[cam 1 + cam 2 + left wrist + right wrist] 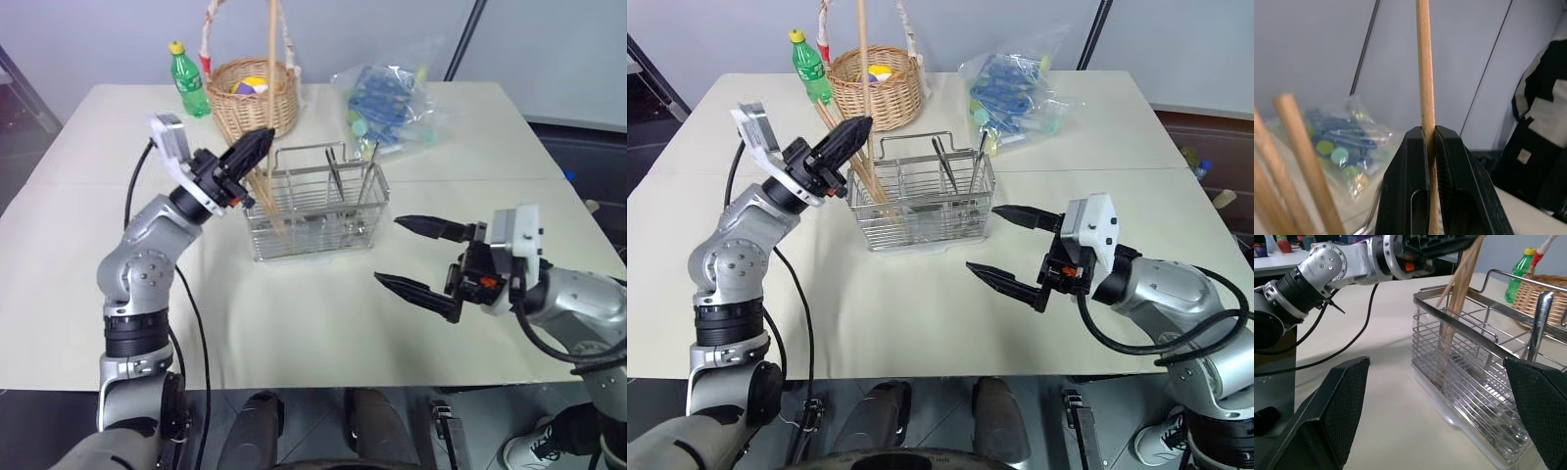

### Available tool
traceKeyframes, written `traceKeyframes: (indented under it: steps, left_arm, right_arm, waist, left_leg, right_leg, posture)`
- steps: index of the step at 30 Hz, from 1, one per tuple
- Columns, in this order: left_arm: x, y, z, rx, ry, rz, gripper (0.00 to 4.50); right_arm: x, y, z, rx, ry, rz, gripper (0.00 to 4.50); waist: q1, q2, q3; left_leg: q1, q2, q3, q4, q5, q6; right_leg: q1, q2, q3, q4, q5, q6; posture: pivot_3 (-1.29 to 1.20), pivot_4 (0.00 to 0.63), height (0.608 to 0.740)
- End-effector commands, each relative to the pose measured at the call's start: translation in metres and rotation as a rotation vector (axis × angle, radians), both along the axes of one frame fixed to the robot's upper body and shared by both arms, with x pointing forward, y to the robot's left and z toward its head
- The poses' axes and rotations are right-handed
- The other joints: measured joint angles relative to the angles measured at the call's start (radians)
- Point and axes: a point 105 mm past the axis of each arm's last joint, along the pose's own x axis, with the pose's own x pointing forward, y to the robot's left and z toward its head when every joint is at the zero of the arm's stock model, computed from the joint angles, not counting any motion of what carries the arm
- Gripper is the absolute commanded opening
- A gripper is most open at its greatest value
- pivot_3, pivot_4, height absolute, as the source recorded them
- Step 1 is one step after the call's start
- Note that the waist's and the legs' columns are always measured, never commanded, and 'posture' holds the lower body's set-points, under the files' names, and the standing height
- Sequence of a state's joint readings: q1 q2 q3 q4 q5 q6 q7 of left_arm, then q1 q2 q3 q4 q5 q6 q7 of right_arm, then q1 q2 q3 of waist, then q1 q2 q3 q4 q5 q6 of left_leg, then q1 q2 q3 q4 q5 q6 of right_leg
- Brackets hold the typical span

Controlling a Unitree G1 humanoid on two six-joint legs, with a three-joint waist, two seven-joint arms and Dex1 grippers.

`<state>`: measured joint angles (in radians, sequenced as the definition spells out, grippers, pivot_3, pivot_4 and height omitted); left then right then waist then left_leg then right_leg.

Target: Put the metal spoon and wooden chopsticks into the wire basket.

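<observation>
Chopsticks are leaning inside the wire basket; left hand is pinching one above its end, right hand is gaping wide beside it.

Lab: bare table, grey walls

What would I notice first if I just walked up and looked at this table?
Probably the left gripper pinching one wooden chopstick upright over the left end of the wire basket, where more chopsticks already lean. Then the right gripper, wide open and empty, hanging just right of the basket. Behind it stand a wicker basket and a green bottle.
</observation>
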<state>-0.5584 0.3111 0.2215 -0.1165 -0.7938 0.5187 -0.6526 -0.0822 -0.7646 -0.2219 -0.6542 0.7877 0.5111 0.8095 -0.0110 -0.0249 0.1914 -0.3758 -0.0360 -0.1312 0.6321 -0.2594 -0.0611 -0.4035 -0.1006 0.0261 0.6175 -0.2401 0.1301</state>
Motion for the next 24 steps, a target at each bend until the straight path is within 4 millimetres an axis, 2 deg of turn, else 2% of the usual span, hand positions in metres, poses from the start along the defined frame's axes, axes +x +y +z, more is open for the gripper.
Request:
traceKeyframes:
  steps: [1, 5, 6, 7, 13, 14, 17, 24]
  left_arm:
    - [-0.008, -0.002, 0.01, 0.012, -0.066, 0.002, 0.06]
    - [-0.009, -0.001, 0.003, 0.032, -0.052, 0.011, 0.06]
    - [-0.009, -0.001, 0.001, 0.033, -0.046, 0.013, 0.82]
    - [-0.01, 0.0, 0.0, 0.034, -0.043, 0.014, 1.15]
    - [-0.014, 0.005, -0.01, 0.052, -0.019, 0.035, 4.24]
    - [-0.015, 0.006, -0.01, 0.053, -0.017, 0.042, 4.48]
    - [-0.016, 0.009, -0.004, 0.034, -0.027, 0.056, 4.48]
    - [-0.015, 0.015, 0.033, -0.056, -0.066, 0.098, 4.48]
  right_arm:
    - [-0.005, 0.004, 0.01, 0.007, -0.063, 0.018, 4.5]
    - [-0.004, 0.004, 0.01, 0.008, -0.062, 0.014, 4.5]
    - [-0.004, 0.004, 0.01, 0.008, -0.062, 0.014, 4.5]
    - [-0.003, 0.003, 0.01, 0.008, -0.063, 0.013, 4.5]
    - [-0.003, 0.003, 0.009, 0.009, -0.063, 0.011, 4.5]
    - [-0.002, 0.003, 0.009, 0.008, -0.063, 0.011, 4.5]
    - [-0.001, 0.002, 0.009, 0.009, -0.063, 0.007, 4.5]
    - [0.008, -0.002, 0.009, 0.014, -0.071, -0.024, 4.5]
  waist:
    - [0.0, 0.0, 0.0]
    - [-0.001, 0.0, 0.0]
    - [-0.001, 0.0, 0.0]
    - [-0.001, 0.0, 0.0]
    - [0.0, 0.0, 0.0]
    - [0.0, 0.0, 0.0]
    - [0.0, 0.0, 0.0]
    - [0.0, 0.0, 0.0]
  left_leg:
    - [0.0, 0.0, 0.0, 0.0, 0.0, 0.0]
    - [0.0, 0.0, 0.0, 0.0, 0.0, 0.0]
    - [0.0, 0.0, 0.0, 0.0, 0.0, 0.0]
    - [0.0, 0.0, 0.0, 0.0, 0.0, 0.0]
    - [0.0, 0.0, 0.0, 0.0, 0.0, 0.0]
    - [0.0, 0.0, 0.0, 0.0, 0.0, 0.0]
    - [0.0, 0.0, 0.0, 0.0, 0.0, 0.0]
    - [0.0, 0.0, 0.0, 0.0, 0.0, 0.0]
  right_leg:
    - [0.0, 0.0, 0.0, 0.0, 0.0, 0.0]
    - [0.0, 0.0, 0.0, 0.0, 0.0, 0.0]
    - [0.0, 0.0, 0.0, 0.0, 0.0, 0.0]
    - [0.0, 0.0, 0.0, 0.0, 0.0, 0.0]
    - [0.0, 0.0, 0.0, -0.001, 0.0, 0.0]
    - [0.0, 0.0, 0.0, -0.001, 0.0, 0.0]
    - [0.0, 0.0, 0.0, -0.001, 0.0, 0.0]
    - [0.0, 0.0, 0.0, -0.001, 0.0, 0.0]
  posture:
    - [0.0, 0.15, 0.74]
    - [0.0, 0.15, 0.74]
    - [0.0, 0.15, 0.74]
    - [0.0, 0.15, 0.74]
    - [0.0, 0.15, 0.74]
    - [0.0, 0.15, 0.74]
    - [0.0, 0.15, 0.74]
    - [0.0, 0.15, 0.74]
